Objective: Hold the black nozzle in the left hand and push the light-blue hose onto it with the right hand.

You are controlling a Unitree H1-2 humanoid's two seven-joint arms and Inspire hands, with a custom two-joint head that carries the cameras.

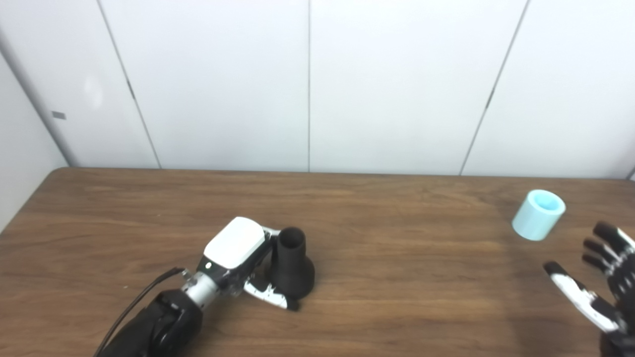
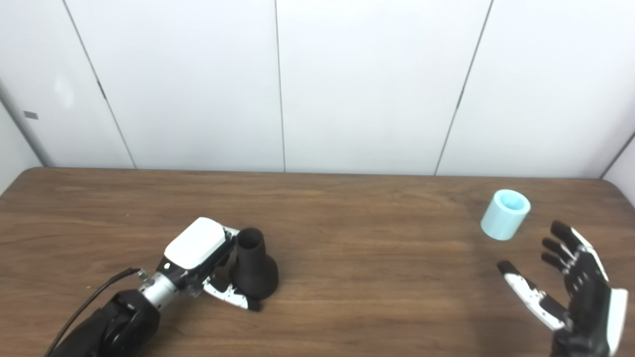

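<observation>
Reaching stage on both sides. Left hand [image 2: 198, 258] wrapped partway round black nozzle [image 2: 254, 271], thumb low at the flared base, fingers hidden behind the neck; contact likely but grip not confirmed from these views. Nozzle upright on wooden table [image 2: 357, 277], narrow mouth up, left of centre. Right hand [image 2: 570, 292] spread wide, holding nothing, palm turned inward, near the table's right edge. Light-blue hose [image 2: 505, 214], a short stub, upright with open end up, just beyond the right fingertips, apart from them, well apart from nozzle.

Advice for the step: close left hand firmly low on the flare, leaving the neck bare for the hose. Right hand to come round the hose sides, not over its bore.

Surroundings: white panelled wall [image 2: 347, 84] behind; nothing between hose and nozzle. Hazards: round stub tipping over at a nudge; nozzle tipping if squeezed unevenly.
</observation>
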